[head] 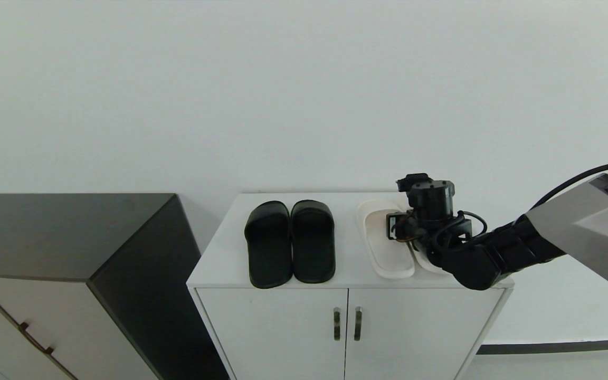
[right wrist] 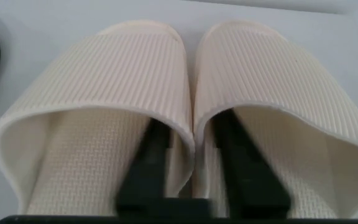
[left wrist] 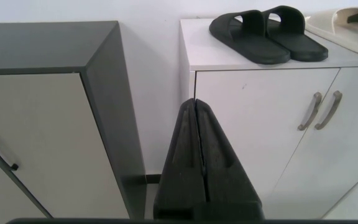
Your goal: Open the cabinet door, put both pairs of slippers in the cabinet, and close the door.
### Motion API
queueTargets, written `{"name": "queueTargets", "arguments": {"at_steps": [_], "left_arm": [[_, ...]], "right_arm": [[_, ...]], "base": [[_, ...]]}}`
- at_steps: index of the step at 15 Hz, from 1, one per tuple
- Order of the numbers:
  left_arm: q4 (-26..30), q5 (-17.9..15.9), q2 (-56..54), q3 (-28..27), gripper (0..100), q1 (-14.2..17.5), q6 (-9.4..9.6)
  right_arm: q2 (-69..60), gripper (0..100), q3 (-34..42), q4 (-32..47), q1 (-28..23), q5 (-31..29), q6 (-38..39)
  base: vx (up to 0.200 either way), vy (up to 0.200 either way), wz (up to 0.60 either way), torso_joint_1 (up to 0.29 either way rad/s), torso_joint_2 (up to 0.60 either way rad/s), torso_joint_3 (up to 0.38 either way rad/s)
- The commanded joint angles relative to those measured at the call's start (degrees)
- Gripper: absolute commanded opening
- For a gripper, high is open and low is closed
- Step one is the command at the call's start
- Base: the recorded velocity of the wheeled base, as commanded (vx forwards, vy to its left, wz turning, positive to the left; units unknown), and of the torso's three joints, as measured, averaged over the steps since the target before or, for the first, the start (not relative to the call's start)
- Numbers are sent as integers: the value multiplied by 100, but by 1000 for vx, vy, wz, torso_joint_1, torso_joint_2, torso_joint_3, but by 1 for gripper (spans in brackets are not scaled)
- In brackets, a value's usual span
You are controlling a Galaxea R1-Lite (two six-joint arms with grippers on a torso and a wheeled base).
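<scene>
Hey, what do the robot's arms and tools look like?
Right arm: grey angular shell, then black links, black cables looped at the wrist. Right tool: two slim black fingers. Left tool: two black tapered fingers with textured faces.

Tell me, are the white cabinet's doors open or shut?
Shut. Both doors sit flush with the front, handles side by side.

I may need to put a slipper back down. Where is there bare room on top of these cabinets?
The white cabinet top has a bare strip between its left edge and the black slippers, and a narrower gap between them and the white slippers. The dark cabinet's top is bare. The right end is crowded by the right gripper.
</scene>
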Motion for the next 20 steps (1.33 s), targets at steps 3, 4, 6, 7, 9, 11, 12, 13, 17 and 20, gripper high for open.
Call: {"name": "queueTargets", "arguments": {"at_steps": [3,4,6,7,9,11,12,13,17,20], "left_arm": [[0,-2,7,0,0,2,0],[0,-2,7,0,0,2,0],[0,-2,7,0,0,2,0],[0,-2,7,0,0,2,0],[0,-2,7,0,0,2,0],[-9,-2,7,0,0,2,-18],[0,-2,7,0,0,2,-18],[-9,7,7,0,0,2,-18],[-9,15,7,0,0,2,-44],[-9,7,7,0,0,2,-62]], "right_arm": [[-22,0,-65,-14,-1,-12,-5],[-75,0,-39,-32,8,-21,-23],[-576,0,242,-32,61,5,-190],[-760,0,365,-32,114,84,-198],[-1604,0,1112,-32,316,796,-453],[-2343,0,1648,-14,553,1332,-576],[-2571,0,1842,-5,641,1543,-576],[-2923,0,2229,-5,808,1921,-559],[-3775,0,3283,3,1326,3002,-374],[-3810,0,3389,38,1467,3152,-374]], "base": [[0,0,0,0,0,0],[0,0,0,0,0,0],[0,0,0,0,0,0],[0,0,0,0,0,0],[0,0,0,0,0,0],[0,0,0,0,0,0],[0,0,0,0,0,0],[0,0,0,0,0,0],[0,0,0,0,0,0],[0,0,0,0,0,0]]}}
